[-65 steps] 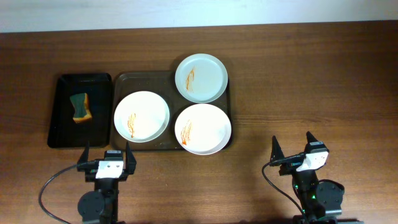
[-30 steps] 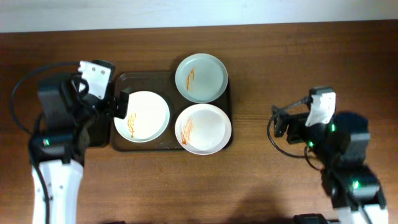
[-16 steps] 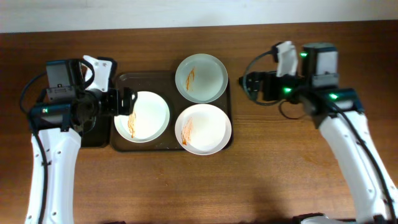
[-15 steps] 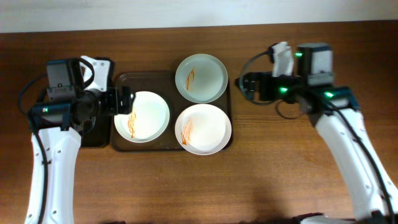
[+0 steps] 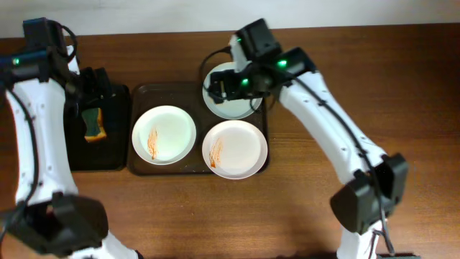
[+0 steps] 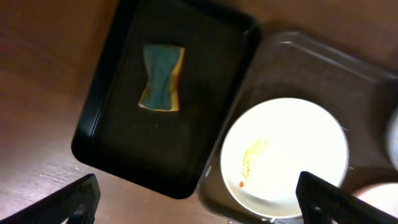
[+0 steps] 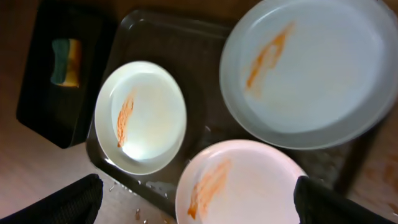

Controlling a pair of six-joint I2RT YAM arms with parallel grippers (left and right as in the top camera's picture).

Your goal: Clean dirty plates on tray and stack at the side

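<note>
Three plates point(image 5: 164, 134), white and each streaked with orange-red sauce, lie on the dark tray point(image 5: 169, 93). The right hand point(image 7: 202, 202) hangs above them, fingers spread wide with nothing between them. Straight beneath it is the far plate. Ahead of it and toward its left finger is the left plate point(image 7: 149, 124). The far plate's rim rides over the tray's far corner, and the near plate's rim overhangs the tray's near edge. The near plate and left plate come rim to rim, almost touching. A strip of bare tray floor shows ahead of the left plate.

The left hand point(image 6: 199, 200) is up over the black tray point(image 6: 118, 149), its fingers also spread wide and gripping nothing. A green-and-yellow sponge point(image 6: 161, 78) lies flat in that black tray, ahead of the hand and nearer its left finger, with dark floor all round it and apart from every wall. The left plate lies off toward this hand's right finger. The black tray's long side runs just beside the tray's left rim; whether they touch I cannot tell. To the right of the right hand, beyond the tray's rim, a broad stretch of brown counter point(image 5: 410, 86) lies open, crossed only by the arm itself.
</note>
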